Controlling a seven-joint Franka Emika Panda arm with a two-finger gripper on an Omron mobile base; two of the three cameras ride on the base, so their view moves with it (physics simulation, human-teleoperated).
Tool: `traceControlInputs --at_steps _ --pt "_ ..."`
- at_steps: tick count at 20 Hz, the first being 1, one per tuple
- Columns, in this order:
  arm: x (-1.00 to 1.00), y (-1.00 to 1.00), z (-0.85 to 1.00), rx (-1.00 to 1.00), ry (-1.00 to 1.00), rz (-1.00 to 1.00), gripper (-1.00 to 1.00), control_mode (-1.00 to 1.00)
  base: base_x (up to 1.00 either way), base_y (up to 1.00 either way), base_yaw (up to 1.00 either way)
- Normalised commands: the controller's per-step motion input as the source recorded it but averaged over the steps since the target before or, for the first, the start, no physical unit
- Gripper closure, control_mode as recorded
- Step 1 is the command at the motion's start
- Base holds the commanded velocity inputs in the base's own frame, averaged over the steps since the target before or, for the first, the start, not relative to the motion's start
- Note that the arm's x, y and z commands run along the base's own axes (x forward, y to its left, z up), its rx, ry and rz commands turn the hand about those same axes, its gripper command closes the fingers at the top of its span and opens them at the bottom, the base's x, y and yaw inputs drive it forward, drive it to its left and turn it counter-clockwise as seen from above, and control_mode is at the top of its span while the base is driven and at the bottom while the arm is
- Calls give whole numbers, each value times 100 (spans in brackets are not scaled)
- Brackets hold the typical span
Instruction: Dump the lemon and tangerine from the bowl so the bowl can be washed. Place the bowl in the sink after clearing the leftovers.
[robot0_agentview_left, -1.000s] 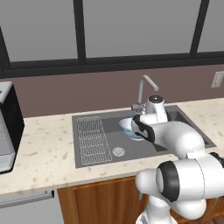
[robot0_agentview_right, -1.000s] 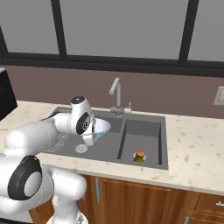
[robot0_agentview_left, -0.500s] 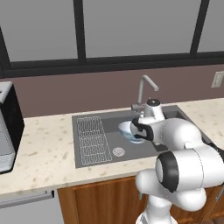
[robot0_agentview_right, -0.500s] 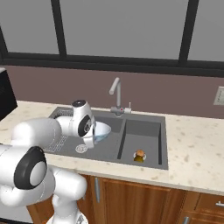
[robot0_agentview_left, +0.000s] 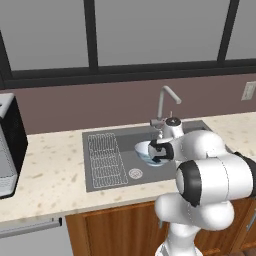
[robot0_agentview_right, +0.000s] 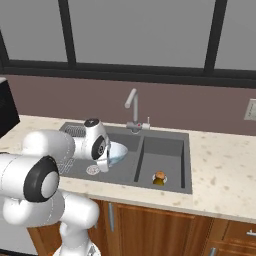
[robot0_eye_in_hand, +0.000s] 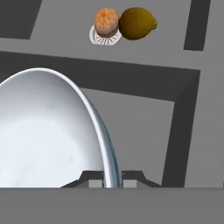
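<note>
The gripper (robot0_eye_in_hand: 112, 177) pinches the rim of the bowl (robot0_eye_in_hand: 48, 131), jaws closed narrow on its edge, holding it tilted over the left basin of the sink (robot0_agentview_right: 172, 150). In the right basin the tangerine (robot0_eye_in_hand: 106, 22) sits on the drain, the lemon (robot0_eye_in_hand: 137, 23) touching it.
</note>
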Motion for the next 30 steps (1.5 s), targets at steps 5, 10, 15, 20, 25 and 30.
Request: traceControlInputs --at_steps 5,10,15,20,25,30 --pt "27 0 -12 -1 0 0 100 -100 0 0 0" --pt "36 0 -15 -2 0 0 100 -100 0 0 0" --pt "17 0 -31 -3 8 0 100 -100 0 0 0" --pt "1 2 -27 -3 15 0 100 -100 0 0 0" --pt "0 4 -26 -6 13 0 100 -100 0 0 0" --pt "4 3 -28 -4 3 0 100 -100 0 0 0"
